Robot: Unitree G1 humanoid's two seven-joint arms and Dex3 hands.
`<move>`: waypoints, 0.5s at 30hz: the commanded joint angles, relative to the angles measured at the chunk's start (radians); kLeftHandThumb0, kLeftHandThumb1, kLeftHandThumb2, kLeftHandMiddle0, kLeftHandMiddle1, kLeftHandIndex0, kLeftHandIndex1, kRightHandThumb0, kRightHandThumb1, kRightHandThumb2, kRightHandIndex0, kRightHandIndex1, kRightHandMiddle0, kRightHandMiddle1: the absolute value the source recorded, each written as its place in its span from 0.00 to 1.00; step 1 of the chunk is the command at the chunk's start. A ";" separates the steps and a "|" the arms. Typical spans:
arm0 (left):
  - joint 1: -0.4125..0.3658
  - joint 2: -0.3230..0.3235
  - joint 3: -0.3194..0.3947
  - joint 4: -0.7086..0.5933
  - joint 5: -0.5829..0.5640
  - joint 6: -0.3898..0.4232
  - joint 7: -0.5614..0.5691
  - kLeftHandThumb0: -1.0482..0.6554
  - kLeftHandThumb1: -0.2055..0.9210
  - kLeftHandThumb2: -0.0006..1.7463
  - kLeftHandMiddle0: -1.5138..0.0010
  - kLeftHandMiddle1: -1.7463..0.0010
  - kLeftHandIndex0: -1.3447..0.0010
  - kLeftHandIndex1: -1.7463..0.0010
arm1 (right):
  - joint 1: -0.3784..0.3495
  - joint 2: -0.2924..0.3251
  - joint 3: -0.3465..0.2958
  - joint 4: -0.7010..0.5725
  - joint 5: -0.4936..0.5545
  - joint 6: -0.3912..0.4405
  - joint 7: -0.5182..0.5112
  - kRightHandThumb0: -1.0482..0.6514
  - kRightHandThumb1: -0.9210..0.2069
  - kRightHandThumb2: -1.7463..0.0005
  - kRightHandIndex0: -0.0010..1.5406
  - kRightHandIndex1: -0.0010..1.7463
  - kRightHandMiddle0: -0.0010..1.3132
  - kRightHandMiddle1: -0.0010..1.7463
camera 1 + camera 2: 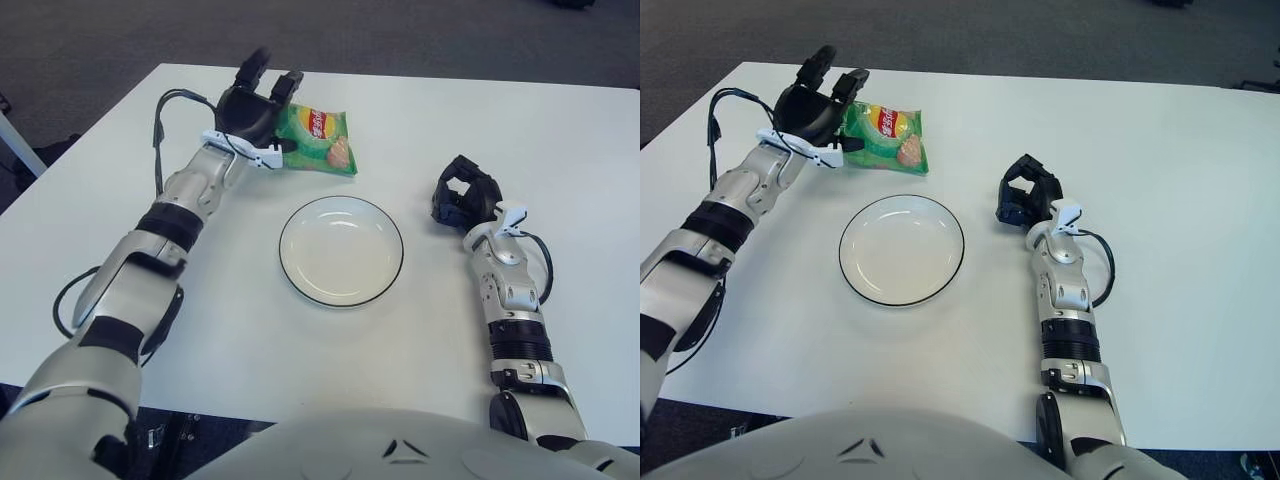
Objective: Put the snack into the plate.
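Observation:
The snack (322, 140) is a green bag lying flat on the white table, just behind the plate's left part. The plate (341, 250) is white with a dark rim, holds nothing, and sits at the table's middle. My left hand (268, 88) is at the bag's left edge, fingers stretched out and spread, with the palm over that edge; the bag still lies on the table. My right hand (462, 192) shows to the right of the plate, fingers curled, holding nothing.
The white table (520, 120) extends to the right and front of the plate. Dark carpet floor (400, 35) lies beyond the far edge. A black cable (160, 120) loops off my left forearm.

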 commanded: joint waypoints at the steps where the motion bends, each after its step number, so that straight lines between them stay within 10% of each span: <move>1: -0.068 -0.041 -0.025 0.116 -0.025 -0.030 -0.006 0.01 1.00 0.45 1.00 1.00 1.00 0.86 | 0.105 0.017 0.001 0.072 0.000 0.032 0.001 0.32 0.57 0.22 0.83 1.00 0.49 1.00; 15: -0.175 -0.125 -0.052 0.376 -0.116 -0.072 -0.084 0.02 1.00 0.46 1.00 1.00 1.00 0.79 | 0.101 0.031 0.005 0.084 -0.001 0.014 -0.011 0.32 0.58 0.21 0.84 1.00 0.50 1.00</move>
